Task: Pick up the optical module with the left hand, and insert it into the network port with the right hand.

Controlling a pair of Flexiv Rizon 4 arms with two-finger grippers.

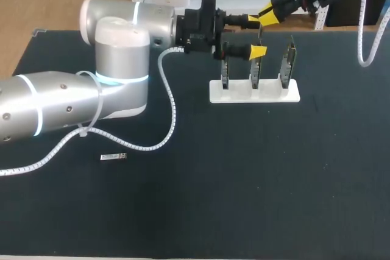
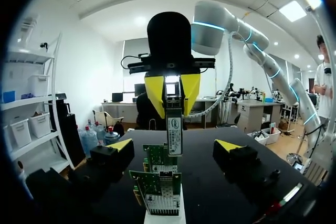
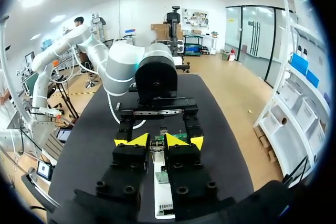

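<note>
Clearest from left wrist: optical module [image 2: 174,129] clenched in right gripper [image 2: 172,95], above network card [image 2: 156,184]. Left gripper [image 2: 176,144] spread, empty

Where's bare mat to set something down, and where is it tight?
Free: the wide stretch of mat between the white rack and the near edge, right of the loose module. Crowded: over the rack's cards, where the left pincer and the right pincer, gripping the optical module, sit close together.

Our head camera looks down on the table [image 1: 244,187] from above and behind. Both wrist cameras face each other closely across the card rack [image 2: 164,214].
</note>
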